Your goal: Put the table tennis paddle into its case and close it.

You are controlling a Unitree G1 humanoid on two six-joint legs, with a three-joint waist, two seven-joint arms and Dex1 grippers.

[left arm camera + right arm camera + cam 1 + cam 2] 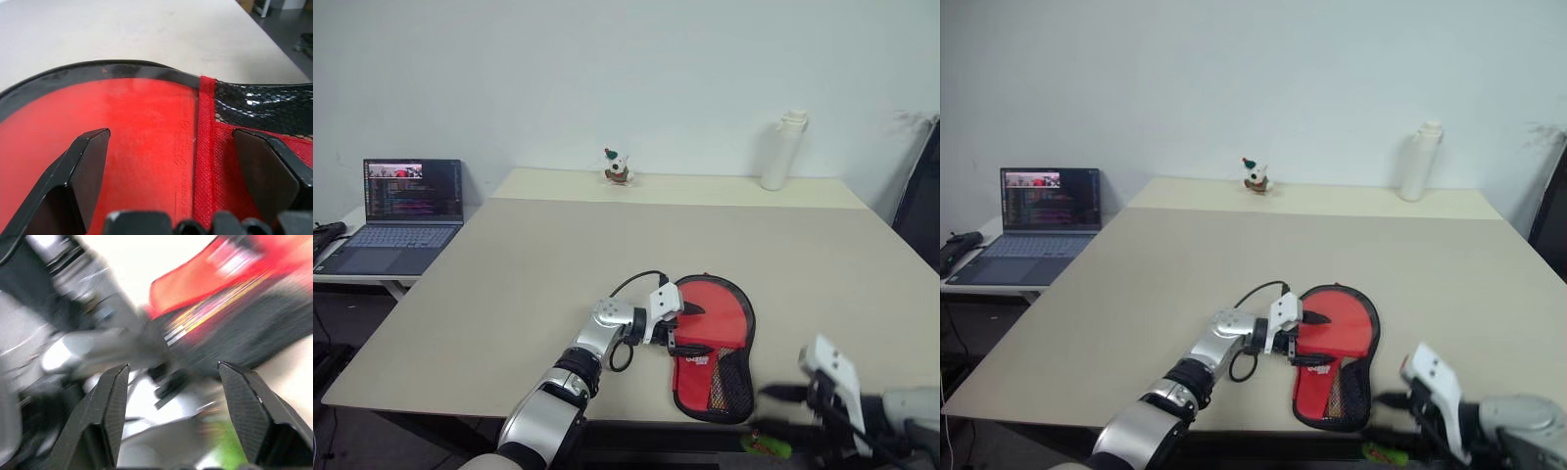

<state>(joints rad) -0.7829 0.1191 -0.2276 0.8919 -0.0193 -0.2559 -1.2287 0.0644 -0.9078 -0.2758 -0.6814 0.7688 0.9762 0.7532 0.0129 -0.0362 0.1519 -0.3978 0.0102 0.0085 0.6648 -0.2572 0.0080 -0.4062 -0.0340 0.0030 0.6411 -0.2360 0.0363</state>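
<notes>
- Case (713,348) is lying red side up near the front edge of the table (509,284), mesh pocket toward you, black edging all round. Its narrow end is reaching almost to the table edge.
- Paddle: you are not getting a clear look at it. It may already be sitting inside the case; I cannot tell from these views.
- Left gripper (677,326) is resting over the case's left side with its fingers (88,166) spread wide, one over the plain red panel, the other over the mesh. It is gripping nothing.
- Right gripper (783,406) is hanging off the front edge, to the right of the case, fingers apart and empty. Its wrist view is blurring.
- Risk: you are working on a soft pouch close to the edge. A sideways nudge from the right arm could be sliding it off the table.
- Risk: if the left fingers pinch only the top fabric, the case may be lifting and bunching instead of staying pinned while the zip is pulled.
- Surface: pale, smooth tabletop, little grip for the pouch.
- Room: a laptop (406,215) is running on a side desk at left; a small figurine (618,167) and a white bottle (782,150) are standing along the far edge by the white wall.
</notes>
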